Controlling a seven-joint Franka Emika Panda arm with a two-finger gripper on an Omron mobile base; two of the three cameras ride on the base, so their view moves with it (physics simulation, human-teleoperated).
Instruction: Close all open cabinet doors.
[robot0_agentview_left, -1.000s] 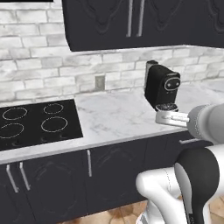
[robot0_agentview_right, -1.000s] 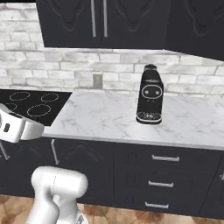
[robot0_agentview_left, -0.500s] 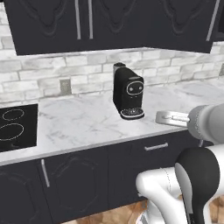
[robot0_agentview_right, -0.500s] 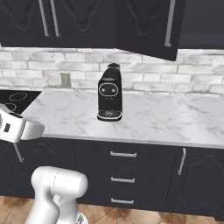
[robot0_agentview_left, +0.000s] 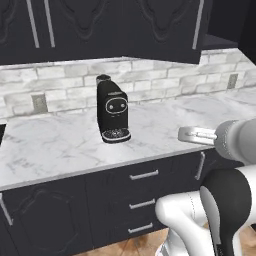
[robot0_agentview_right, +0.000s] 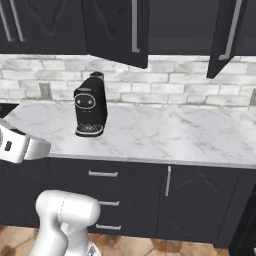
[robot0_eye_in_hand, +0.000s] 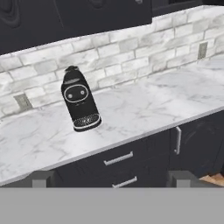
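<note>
Matte-black relief-panelled cabinet doors (robot0_agentview_right: 117, 30) ajar over veined marble counter (robot0_agentview_right: 170, 132).

We see matt black cabinet doors (robot0_agentview_right: 117, 27) with brushed-metal bar handles (robot0_agentview_right: 134, 27), a polished white marble counter (robot0_agentview_right: 165, 132), rough pale brick backsplash (robot0_agentview_left: 150, 80), and a glossy black plastic coffee machine (robot0_agentview_left: 113, 110).
</note>
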